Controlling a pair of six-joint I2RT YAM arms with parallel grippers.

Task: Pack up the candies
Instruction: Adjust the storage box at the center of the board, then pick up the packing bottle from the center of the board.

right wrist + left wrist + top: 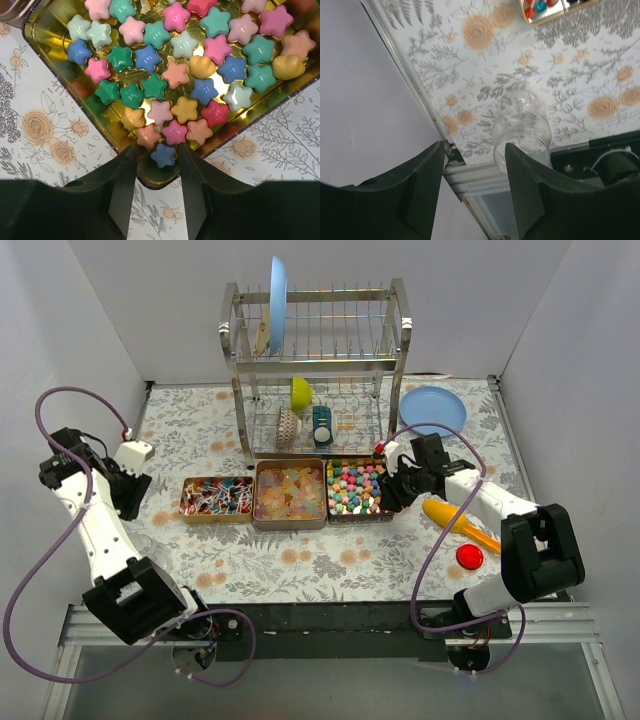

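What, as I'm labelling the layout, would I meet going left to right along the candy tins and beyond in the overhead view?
Red, white and blue candies → pale orange translucent candies → multicoloured star-shaped candies → orange-yellow plastic scoop.

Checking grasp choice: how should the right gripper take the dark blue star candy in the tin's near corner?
Pinch the blue star candy across its left and right points, from straight above. It lies flat, with other stars against its far side and the corner of the tin behind it, leaving only those sides free. The open right gripper straddles them.
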